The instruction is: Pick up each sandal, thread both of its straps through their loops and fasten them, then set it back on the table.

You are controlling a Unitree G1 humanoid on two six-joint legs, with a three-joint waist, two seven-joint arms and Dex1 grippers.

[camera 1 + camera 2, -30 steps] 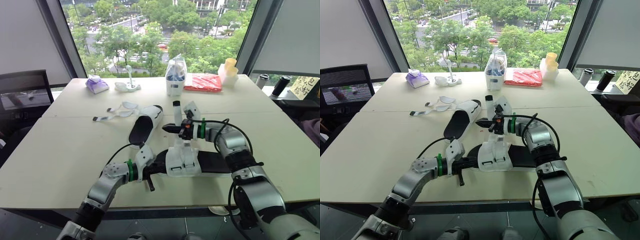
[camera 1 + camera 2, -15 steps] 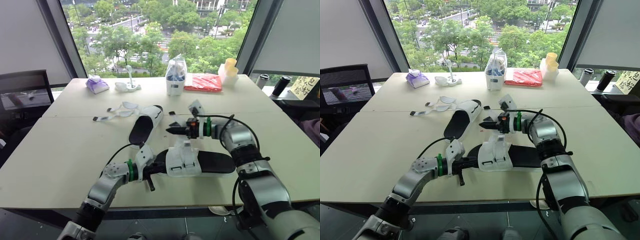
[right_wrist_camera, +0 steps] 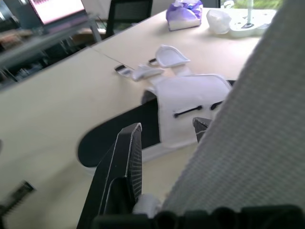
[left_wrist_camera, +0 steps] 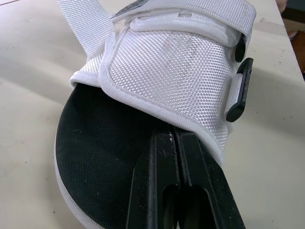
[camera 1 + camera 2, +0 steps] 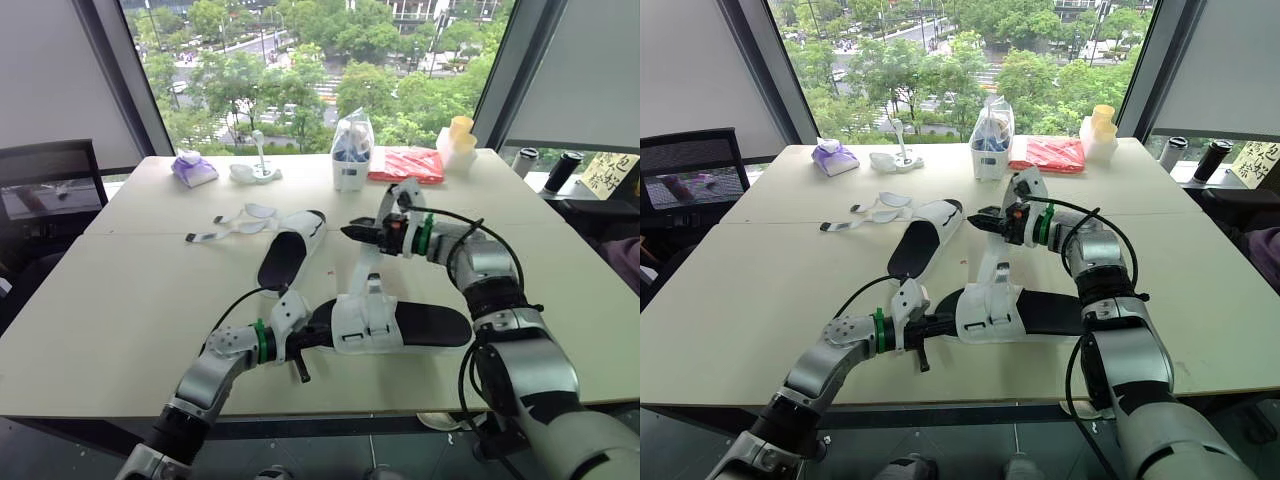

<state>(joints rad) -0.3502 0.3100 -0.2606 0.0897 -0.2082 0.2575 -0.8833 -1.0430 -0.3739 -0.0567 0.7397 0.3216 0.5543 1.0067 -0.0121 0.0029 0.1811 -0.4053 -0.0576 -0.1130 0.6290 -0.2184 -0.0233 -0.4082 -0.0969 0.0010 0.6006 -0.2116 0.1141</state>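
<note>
i'm watching the black-soled sandal with the white woven upper (image 5: 400,325), which is lying flat on the pale table (image 5: 120,300), on my side of the clear plastic tub of blue-and-white items (image 5: 350,158) and well short of it. the left gripper (image 4: 174,139) is clamping the toe rim, its fingers (image 4: 157,181) pressing tight together on the black sole edge. the right gripper (image 5: 350,232) is hovering between the tub and the sandal. the long white woven strap (image 5: 366,275) is rising from the upper to its tips. i'm seeing those fingers part open by the strap.

what's worrying me is that gap. it is leaving the strap unclamped, so a pull may be letting it slide out. the left hold is only on the toe rim, so the heel may be swinging or lifting under strap tension. a twist in the strap could be jamming it at the black plastic loop (image 4: 240,90). the second black-and-white sandal with loose straps (image 5: 290,250) is lying nearer the tub, to the left, close beside the right gripper, so a sweep that way may be knocking it.
</note>
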